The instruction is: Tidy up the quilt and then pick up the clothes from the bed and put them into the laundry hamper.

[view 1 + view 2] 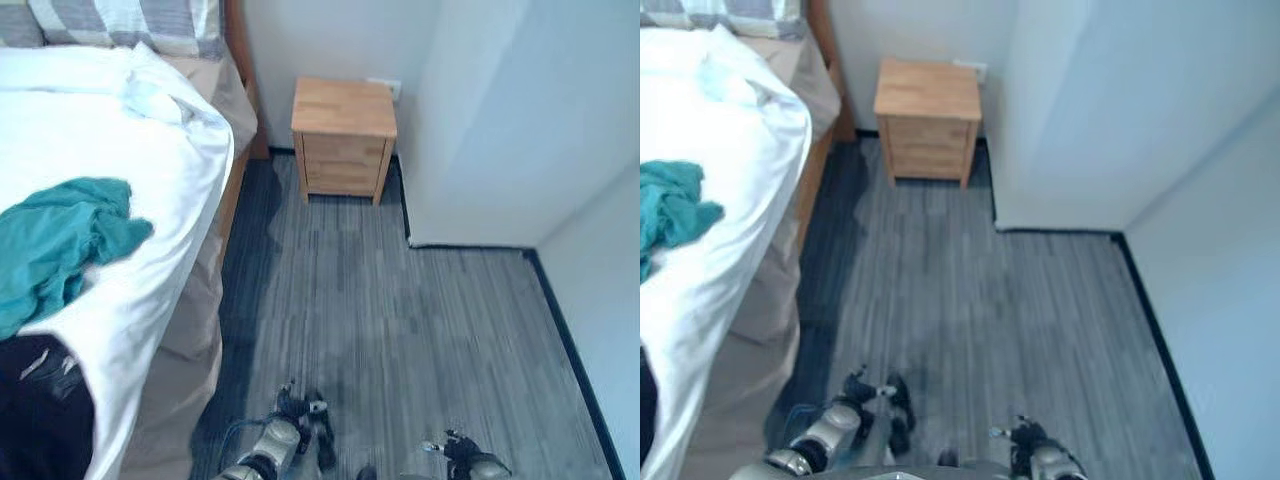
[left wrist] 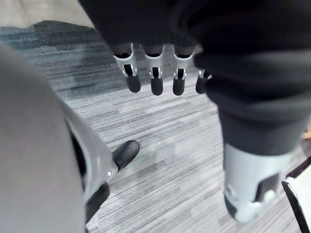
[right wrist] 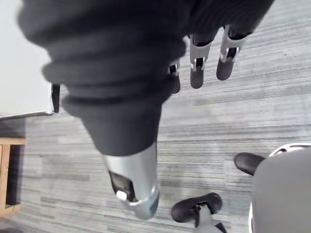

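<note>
On the white quilt (image 1: 150, 200) teal clothes (image 1: 60, 240), left hand (image 2: 155, 73) and right hand (image 3: 209, 58) spread, empty.

A teal garment (image 1: 55, 240) lies on a white quilt (image 1: 120, 130), above grey striped carpet (image 1: 400, 320).

No readable text, labels, numbers or signs appear on anything here.

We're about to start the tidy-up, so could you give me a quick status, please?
Left hand and right hand open, holding nothing, over the carpet. White quilt rumpled; teal garment and dark garment on it. Nothing in the way.
</note>
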Motion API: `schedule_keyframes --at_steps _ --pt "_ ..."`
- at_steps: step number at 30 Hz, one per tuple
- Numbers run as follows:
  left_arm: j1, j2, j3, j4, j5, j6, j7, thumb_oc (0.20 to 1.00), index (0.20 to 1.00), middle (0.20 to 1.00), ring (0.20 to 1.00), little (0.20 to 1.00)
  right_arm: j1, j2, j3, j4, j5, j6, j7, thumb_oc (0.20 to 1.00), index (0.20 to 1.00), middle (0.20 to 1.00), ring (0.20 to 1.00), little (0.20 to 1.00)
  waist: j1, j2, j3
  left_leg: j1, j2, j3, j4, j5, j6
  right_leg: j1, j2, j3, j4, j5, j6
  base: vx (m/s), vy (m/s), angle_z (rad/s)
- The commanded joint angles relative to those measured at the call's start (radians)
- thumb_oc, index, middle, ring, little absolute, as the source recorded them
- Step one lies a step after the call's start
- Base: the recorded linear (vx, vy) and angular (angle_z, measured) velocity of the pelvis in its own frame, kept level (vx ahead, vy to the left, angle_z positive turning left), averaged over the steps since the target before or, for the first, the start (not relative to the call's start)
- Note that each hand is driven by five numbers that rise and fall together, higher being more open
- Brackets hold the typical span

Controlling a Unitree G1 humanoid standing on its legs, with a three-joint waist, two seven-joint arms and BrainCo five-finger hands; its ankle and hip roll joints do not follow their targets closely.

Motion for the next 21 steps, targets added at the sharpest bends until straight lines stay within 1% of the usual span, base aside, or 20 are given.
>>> schedule_keyframes --at_steps 1,2,3,4,5,6,7,8,9,10,13,14,15,16,17,18,19,20,21 --pt "0.003 0.011 -0.034 0.044 -0.011 0.016 0.026 1.0 1.0 1.0 1.0 1.0 -0.009 0.026 -0.022 -0.011 -0.056 0.001 0.006 1.0 1.0 1.0 1.0 1.0 0.006 0.064 0.021 0.15 0.022 -0.061 -0.063 -0.054 -0.099 -0.18 -0.093 0.077 0.397 0.196 0.153 0.28 -0.009 0.44" --pt "0.0 0.02 -0.036 0.048 -0.006 0.014 0.029 1.0 1.0 1.0 1.0 1.0 -0.01 0.024 -0.021 -0.01 -0.063 0.002 0.004 1.0 1.0 1.0 1.0 1.0 -0.005 0.073 0.026 0.164 0.03 -0.09 -0.063 -0.062 -0.104 -0.216 -0.097 0.087 0.414 0.172 0.138 0.56 -0.125 0.97" --pt "-0.005 0.032 -0.04 0.043 -0.004 0.013 0.037 1.0 1.0 1.0 1.0 1.0 0.001 0.023 -0.021 -0.013 -0.063 0.0 -0.006 1.0 1.0 1.0 1.0 1.0 -0.031 0.078 0.03 0.178 0.038 -0.137 -0.063 -0.072 -0.118 -0.255 -0.109 0.1 0.298 0.139 0.1 0.54 -0.205 1.34" --pt "-0.004 0.039 -0.047 0.041 0.003 0.007 0.038 1.0 1.0 1.0 1.0 1.0 0.005 0.022 -0.021 -0.016 -0.06 -0.002 -0.011 1.0 1.0 1.0 1.0 1.0 -0.043 0.081 0.034 0.185 0.036 -0.154 -0.063 -0.074 -0.127 -0.265 -0.119 0.121 0.213 0.114 0.08 0.4 -0.192 1.55" --pt "-0.004 0.038 -0.047 0.041 0.003 0.007 0.038 1.0 1.0 1.0 1.0 1.0 0.005 0.022 -0.021 -0.016 -0.06 -0.002 -0.011 1.0 1.0 1.0 1.0 1.0 -0.044 0.083 0.032 0.183 0.039 -0.154 -0.063 -0.073 -0.127 -0.264 -0.116 0.119 0.207 0.118 0.079 0.28 -0.179 1.38" --pt "-0.003 0.043 -0.052 0.042 0.007 0.001 0.039 1.0 1.0 1.0 1.0 1.0 0.007 0.02 -0.027 -0.022 -0.052 -0.003 -0.01 1.0 1.0 1.0 1.0 1.0 -0.056 0.08 0.033 0.192 0.038 -0.173 -0.063 -0.079 -0.137 -0.262 -0.132 0.148 0.093 0.113 0.066 0.43 -0.312 1.4" --pt "-0.009 0.052 -0.059 0.045 0.018 -0.009 0.043 1.0 1.0 1.0 1.0 1.0 0.007 0.013 -0.045 -0.026 -0.02 -0.001 -0.01 1.0 1.0 1.0 1.0 1.0 -0.081 0.071 0.025 0.206 0.033 -0.213 -0.063 -0.103 -0.155 -0.271 -0.159 0.256 -0.16 0.166 0.062 0.44 -0.307 1.25" --pt "-0.008 0.051 -0.059 0.045 0.018 -0.009 0.043 1.0 1.0 1.0 1.0 1.0 0.007 0.013 -0.045 -0.026 -0.02 -0.001 -0.01 1.0 1.0 1.0 1.0 1.0 -0.082 0.072 0.028 0.21 0.035 -0.215 -0.063 -0.105 -0.155 -0.262 -0.158 0.253 -0.169 0.169 0.063 0.45 -0.343 1.22" --pt "-0.011 0.06 -0.055 0.051 0.022 -0.012 0.044 1.0 1.0 1.0 1.0 1.0 0.004 0.011 -0.056 -0.025 -0.007 0.002 -0.012 1.0 1.0 1.0 1.0 1.0 -0.092 0.066 0.022 0.218 0.035 -0.232 -0.063 -0.119 -0.166 -0.278 -0.17 0.318 -0.236 0.201 0.073 0.43 -0.326 1.14" --pt "0.0 0.067 -0.056 0.058 0.033 -0.013 0.037 1.0 1.0 1.0 1.0 1.0 0.01 0.006 -0.073 -0.016 0.001 0.011 -0.011 1.0 1.0 1.0 1.0 1.0 -0.095 0.062 0.014 0.258 0.051 -0.247 -0.063 -0.147 -0.182 -0.266 -0.183 0.34 -0.26 0.215 0.085 0.43 -0.328 1.08" --pt "0.018 0.073 -0.049 0.061 0.031 -0.015 0.037 1.0 1.0 1.0 1.0 1.0 0.009 0.004 -0.074 -0.011 -0.002 0.012 -0.007 1.0 1.0 1.0 1.0 1.0 -0.092 0.061 0.012 0.292 0.065 -0.248 -0.063 -0.152 -0.192 -0.259 -0.174 0.333 -0.237 0.213 0.075 0.32 -0.303 1.04" --pt "0.043 0.072 -0.042 0.045 0.012 -0.021 0.035 1.0 1.0 1.0 1.0 1.0 0.006 -0.016 -0.061 -0.019 -0.022 0.01 -0.004 1.0 1.0 1.0 1.0 1.0 -0.09 0.075 0.021 0.254 0.122 -0.26 0.074 -0.097 -0.225 -0.237 -0.149 0.319 -0.227 0.203 0.048 0.24 -0.582 0.53" --pt "0.039 0.059 -0.048 0.018 -0.02 -0.023 0.038 1.0 1.0 1.0 1.0 1.0 -0.014 -0.036 -0.056 -0.036 -0.031 0.003 -0.025 1.0 1.0 1.0 1.0 1.0 -0.08 0.059 0.07 0.088 0.174 -0.269 0.384 0.001 -0.238 -0.176 -0.16 0.262 -0.253 0.195 0.002 0.24 -0.583 0.39" --pt "0.039 0.06 -0.048 0.018 -0.02 -0.023 0.038 1.0 1.0 1.0 1.0 1.0 -0.014 -0.036 -0.056 -0.036 -0.031 0.003 -0.025 1.0 1.0 1.0 1.0 1.0 -0.082 0.058 0.067 0.083 0.173 -0.271 0.384 0.003 -0.238 -0.18 -0.161 0.261 -0.254 0.196 0.002 0.1 -0.414 0.49" --pt "0.038 0.057 -0.055 0.007 -0.024 -0.023 0.038 1.0 1.0 1.0 1.0 1.0 -0.017 -0.039 -0.055 -0.042 -0.031 0.005 -0.028 1.0 1.0 1.0 1.0 1.0 -0.074 0.042 0.076 0.044 0.181 -0.244 0.431 0.006 -0.22 -0.156 -0.166 0.242 -0.265 0.185 -0.009 0.13 -0.19 0.49" --pt "0.037 0.052 -0.059 -0.004 -0.028 -0.024 0.039 1.0 1.0 1.0 1.0 1.0 -0.027 -0.042 -0.049 -0.045 -0.033 0.005 -0.031 1.0 1.0 1.0 1.0 1.0 -0.067 0.037 0.082 0.015 0.184 -0.207 0.435 -0.001 -0.212 -0.125 -0.164 0.226 -0.282 0.178 -0.011 0.23 -0.248 0.37" --pt "0.037 0.048 -0.06 -0.005 -0.024 -0.024 0.038 1.0 1.0 1.0 1.0 1.0 -0.03 -0.046 -0.043 -0.046 -0.04 0.007 -0.034 1.0 1.0 1.0 1.0 1.0 -0.063 0.038 0.079 0.003 0.178 -0.164 0.402 -0.006 -0.212 -0.105 -0.16 0.216 -0.294 0.171 -0.013 0.28 -0.155 0.12" --pt "0.042 0.042 -0.059 -0.009 -0.019 -0.024 0.034 1.0 1.0 1.0 1.0 1.0 -0.031 -0.046 -0.035 -0.046 -0.05 0.008 -0.035 1.0 1.0 1.0 1.0 1.0 -0.055 0.043 0.07 0.005 0.146 -0.12 0.329 -0.028 -0.202 -0.086 -0.158 0.212 -0.303 0.158 -0.009 0.32 -0.094 -0.18" --pt "0.052 0.035 -0.057 -0.013 -0.019 -0.026 0.031 1.0 1.0 1.0 1.0 1.0 -0.034 -0.046 -0.024 -0.045 -0.063 0.009 -0.03 1.0 1.0 1.0 1.0 1.0 -0.045 0.051 0.062 -0.003 0.1 -0.1 0.267 -0.052 -0.19 -0.067 -0.149 0.208 -0.303 0.142 -0.008 0.32 -0.042 -0.12"
